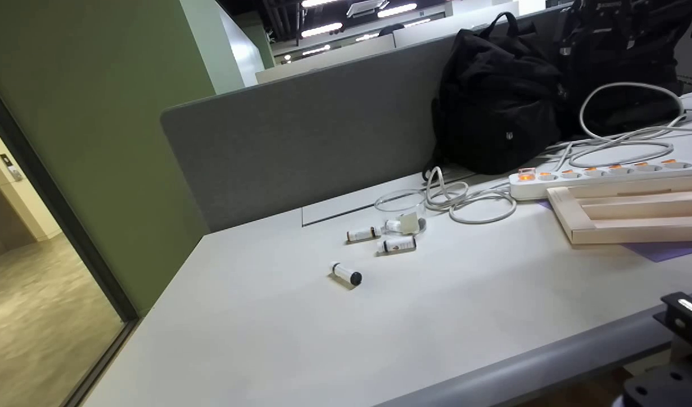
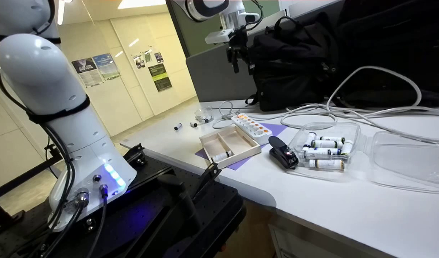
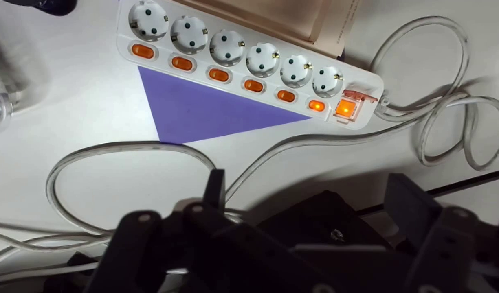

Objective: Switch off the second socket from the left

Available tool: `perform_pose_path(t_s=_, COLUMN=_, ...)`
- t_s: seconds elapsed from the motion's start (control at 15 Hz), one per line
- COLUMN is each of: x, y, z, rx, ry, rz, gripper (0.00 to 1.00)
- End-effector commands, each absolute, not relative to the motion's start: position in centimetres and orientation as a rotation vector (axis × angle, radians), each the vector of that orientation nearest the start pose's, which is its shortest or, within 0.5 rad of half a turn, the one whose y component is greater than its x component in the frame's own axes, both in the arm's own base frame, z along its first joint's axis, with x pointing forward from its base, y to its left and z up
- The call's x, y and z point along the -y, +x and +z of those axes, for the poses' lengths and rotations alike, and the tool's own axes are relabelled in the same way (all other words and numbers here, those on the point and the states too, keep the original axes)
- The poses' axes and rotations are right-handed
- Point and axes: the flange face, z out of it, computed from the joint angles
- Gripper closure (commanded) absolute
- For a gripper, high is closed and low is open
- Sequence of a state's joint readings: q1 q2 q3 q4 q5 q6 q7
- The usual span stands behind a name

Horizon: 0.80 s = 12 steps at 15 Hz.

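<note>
One tabletop (image 1: 289, 328) carries the work, and your likeliest error on it is a mix-up of sides, since left and right swap between views. Your arm (image 2: 67, 111) stands at nine o'clock in an exterior view and arches over to twelve, pointing down above the tabletop. Near where it ends, at three o'clock, is the black backpack (image 2: 289, 77); swing that way and you may snag it. In the wrist view the white power strip (image 3: 249, 67) lies at eleven o'clock from your end effector (image 3: 311, 195), whose two fingers (image 3: 214, 187) stand spread wide, pinching nothing; pressing with one could slide the strip. The second socket from the left (image 3: 189, 35) there, also at eleven, is not the outlet (image 1: 571, 174) an exterior view gives, and you cannot tell which is meant. Its orange switch (image 3: 182, 63) looks unlit, so a press might turn it on rather than off.
</note>
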<state>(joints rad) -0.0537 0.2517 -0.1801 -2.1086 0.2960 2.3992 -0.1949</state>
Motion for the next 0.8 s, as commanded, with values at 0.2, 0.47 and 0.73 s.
perform_pose_path(t_s=0.2, x=12.3, y=57.6, z=28.1, rx=-0.372, ry=-2.985, rz=-0.079, gripper=0.26)
perform_pose_path(t_s=0.47, x=10.9, y=59.1, z=24.1, rx=-0.428, ry=-2.994, rz=0.016, gripper=0.46)
perform_pose_path(t_s=0.73, x=9.6, y=61.7, z=20.0, rx=-0.59, ry=-3.018, rz=0.034, gripper=0.74)
